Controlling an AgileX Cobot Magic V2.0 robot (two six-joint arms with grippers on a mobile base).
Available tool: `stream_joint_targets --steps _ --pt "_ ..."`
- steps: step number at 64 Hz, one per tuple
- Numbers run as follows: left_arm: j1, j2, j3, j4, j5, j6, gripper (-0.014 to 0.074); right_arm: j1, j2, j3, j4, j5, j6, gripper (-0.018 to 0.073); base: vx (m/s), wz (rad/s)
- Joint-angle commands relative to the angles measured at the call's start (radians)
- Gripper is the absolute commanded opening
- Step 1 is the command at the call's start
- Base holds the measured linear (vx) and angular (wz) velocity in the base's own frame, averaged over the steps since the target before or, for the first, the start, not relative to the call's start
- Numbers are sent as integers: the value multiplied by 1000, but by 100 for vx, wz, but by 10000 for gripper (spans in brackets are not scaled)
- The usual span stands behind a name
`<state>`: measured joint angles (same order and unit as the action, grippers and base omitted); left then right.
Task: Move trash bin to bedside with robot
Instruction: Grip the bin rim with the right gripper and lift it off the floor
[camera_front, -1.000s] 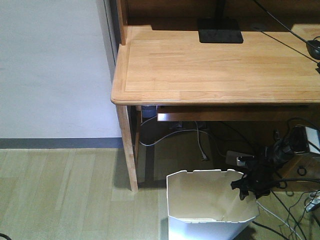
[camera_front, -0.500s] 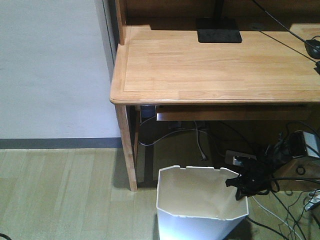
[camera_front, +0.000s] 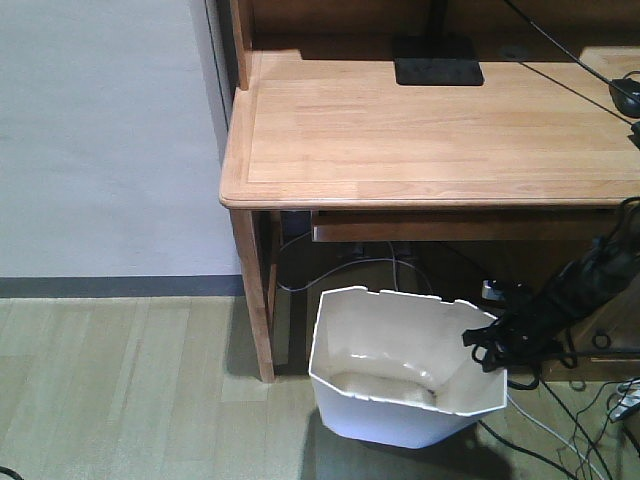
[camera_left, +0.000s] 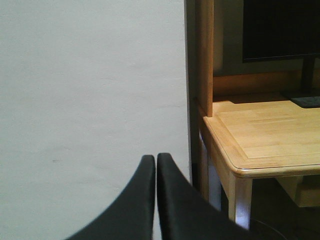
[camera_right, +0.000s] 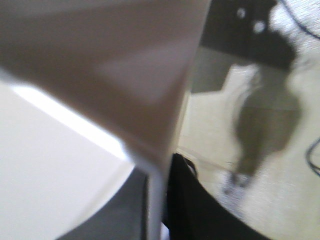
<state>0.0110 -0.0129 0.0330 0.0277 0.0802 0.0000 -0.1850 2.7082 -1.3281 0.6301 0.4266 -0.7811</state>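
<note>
Your right gripper (camera_front: 488, 345) has its jaws pinched on the rim of the tilted trash bin (camera_front: 395, 415), beside the desk (camera_front: 430, 140) (left gripper (camera_left: 156, 165): jaws pressed together, empty).

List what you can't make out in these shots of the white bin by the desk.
- The bedside: in no view.
- Front view: the right pincer at the trash bin rim reads as a dark tangle; its jaws cannot be separated there.
- Front view: a pale shape on the bin's floor, too dim to identify.
- Right wrist view: blurred; a dark smear beyond the bin wall is unidentifiable.
</note>
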Motion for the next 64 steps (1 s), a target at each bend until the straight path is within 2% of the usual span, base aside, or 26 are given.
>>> stream_joint_targets --steps 1,10,21,40,64 --pt "-6 -15 12 -9 -74 -14 -6 -5 -201 132 72 125 -151 -3 0 0" --pt "-6 -15 12 -9 -74 -14 -6 -5 -384 287 186 128 -285 -3 0 0" --pt "-6 -15 12 -9 -74 -14 -6 -5 -567 397 293 149 -381 -3 0 0" --pt "-6 -15 12 -9 -74 -14 -6 -5 -712 451 309 275 -390 -3 0 0" --pt "-6 -15 12 -9 -74 -14 -6 -5 -717 451 352 293 -372 -3 0 0"
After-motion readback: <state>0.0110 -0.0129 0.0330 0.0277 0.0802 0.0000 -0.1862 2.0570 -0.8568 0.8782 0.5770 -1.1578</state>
